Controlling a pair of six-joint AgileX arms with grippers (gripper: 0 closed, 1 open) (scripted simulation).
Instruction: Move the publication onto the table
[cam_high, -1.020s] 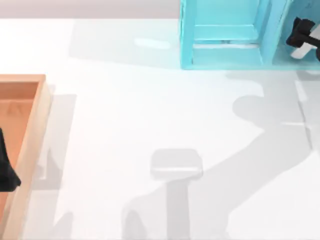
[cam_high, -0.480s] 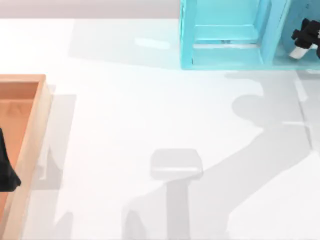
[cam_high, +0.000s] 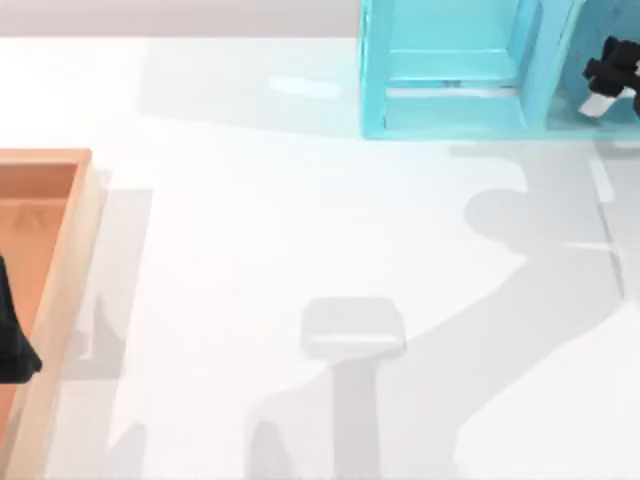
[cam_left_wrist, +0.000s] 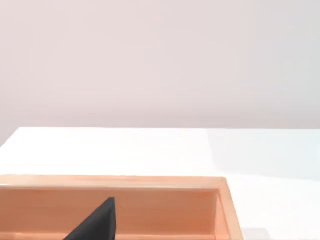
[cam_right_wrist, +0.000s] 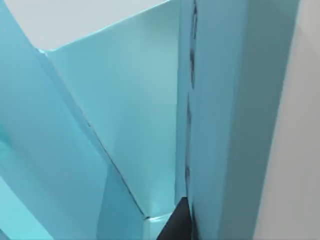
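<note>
the right gripper sits at about two o'clock on the table, reaching into the right-hand bay of the cyan shelf unit. whether its fingers are spread or closed i cannot tell, nor whether they have hold of anything. in the right wrist view a tall teal slab with a dark seam down its edge stands close against the camera, with a dark fingertip right beside it. this could be the publication or only a shelf wall, and i cannot say which.

the risks, as i judge them: if the grip is shallow or off-centre, a thick book may twist and slip once pulled. dragged out at an angle, it could jam on the bay's divider or shove the whole shelf. lifted too little, it may catch the bay's front lip.

the left gripper is parked at nine o'clock over the orange-brown wooden tray.
</note>
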